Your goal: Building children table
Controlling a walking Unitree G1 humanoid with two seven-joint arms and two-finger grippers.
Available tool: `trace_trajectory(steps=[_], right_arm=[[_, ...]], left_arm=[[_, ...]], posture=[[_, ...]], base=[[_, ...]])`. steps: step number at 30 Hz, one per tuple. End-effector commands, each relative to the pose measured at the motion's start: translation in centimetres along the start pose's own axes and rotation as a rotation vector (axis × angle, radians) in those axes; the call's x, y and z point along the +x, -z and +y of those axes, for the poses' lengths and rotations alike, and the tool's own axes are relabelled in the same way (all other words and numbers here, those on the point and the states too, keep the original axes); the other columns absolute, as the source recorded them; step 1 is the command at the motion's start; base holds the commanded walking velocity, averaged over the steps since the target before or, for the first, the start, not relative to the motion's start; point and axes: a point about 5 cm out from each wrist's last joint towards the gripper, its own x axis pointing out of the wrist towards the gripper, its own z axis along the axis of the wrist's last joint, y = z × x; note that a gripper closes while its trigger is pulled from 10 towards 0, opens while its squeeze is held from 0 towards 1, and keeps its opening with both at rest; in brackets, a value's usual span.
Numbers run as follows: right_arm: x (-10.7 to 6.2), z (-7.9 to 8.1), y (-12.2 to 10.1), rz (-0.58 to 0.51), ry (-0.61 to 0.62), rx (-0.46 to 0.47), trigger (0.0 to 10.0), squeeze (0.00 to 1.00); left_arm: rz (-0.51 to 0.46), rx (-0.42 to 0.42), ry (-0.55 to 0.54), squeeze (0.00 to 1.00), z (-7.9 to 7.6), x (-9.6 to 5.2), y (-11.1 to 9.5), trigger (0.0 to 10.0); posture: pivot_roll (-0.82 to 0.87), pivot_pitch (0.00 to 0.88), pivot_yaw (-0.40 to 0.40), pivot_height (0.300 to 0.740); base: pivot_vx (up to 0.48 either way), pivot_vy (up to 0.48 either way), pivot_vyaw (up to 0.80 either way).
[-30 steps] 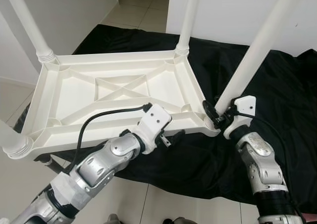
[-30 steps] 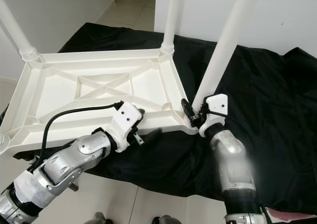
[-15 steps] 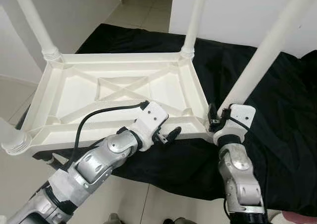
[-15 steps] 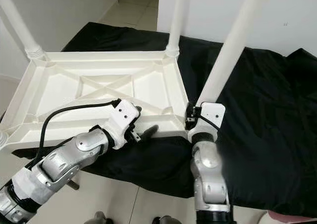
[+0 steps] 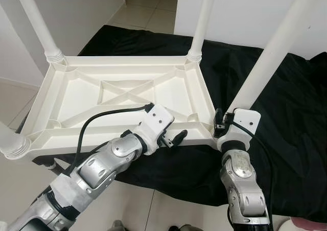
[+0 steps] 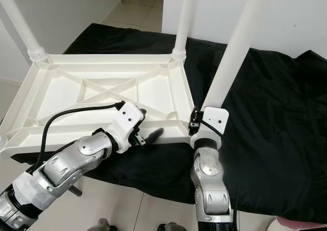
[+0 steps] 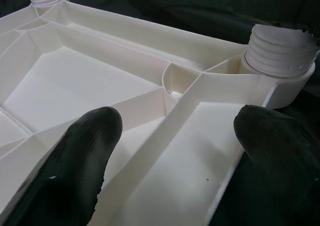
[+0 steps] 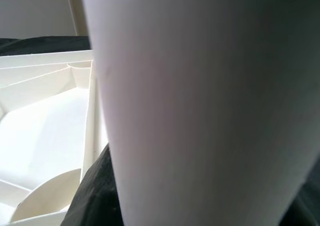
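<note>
- An upturned white plastic children's table top with a ribbed, cross-braced underside (image 5: 117, 95) lies on a black cloth (image 5: 286, 118) spread over a raised table on a pale tiled floor (image 5: 148, 14). Three white round plastic legs stand up from its corners: one at the near left (image 5: 13, 141), one at the far left (image 5: 38, 21), one at the far right (image 5: 202, 21).
- The left gripper (image 5: 172, 139) sits at the table top's near edge, left of the near right corner. Its two black fingers (image 7: 75, 161) are spread wide, straddling a rib without pinching it; one finger pokes out past the rim.
- Judging the step: the fourth leg is being seated, so the left gripper would do best to press down on the frame and keep it from sliding on the cloth.
- The fourth white leg (image 5: 271, 52) rises from the near right corner socket and stands upright. In the left wrist view its threaded collar (image 7: 280, 53) meets the socket.
- The right gripper (image 5: 220, 126) is pressed against the base of this leg, just above the corner. The leg fills its wrist view (image 8: 200, 106), so I cannot tell whether its fingers grip.
- To do this well, the leg likely needs keeping upright while turning, so the threads bite squarely; a leaning leg could cross-thread.
</note>
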Motion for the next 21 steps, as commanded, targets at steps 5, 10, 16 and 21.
trace_trajectory(steps=[5,10,16,21], right_arm=[[-0.1,-0.8,1.4,0.076,0.003,0.054,10.0,0.84],[0.0,-1.0,1.3,0.065,-0.03,0.056,10.0,1.0],[0.4,-1.7,1.2,0.051,-0.058,0.034,10.0,0.0],[0.5,-1.8,1.1,0.034,-0.127,0.018,10.0,0.0]], left_arm=[[-0.011,0.006,0.305,0.0,-1.9,-0.3,-0.1,10.0],[-0.026,-0.032,0.317,0.9,-1.9,-0.3,-0.4,10.0],[-0.023,-0.015,0.32,0.28,-1.8,-0.4,-0.5,10.0],[-0.045,-0.038,0.343,0.0,-1.9,-0.6,-0.7,0.0]], posture=[[-0.04,0.117,-0.029,0.74],[-0.04,0.119,-0.03,0.74],[-0.04,0.117,-0.025,0.74],[-0.04,0.115,-0.021,0.74]], base=[[0.0,0.0,0.0],[0.0,0.0,0.0],[0.0,0.0,0.0],[0.0,0.0,0.0]])
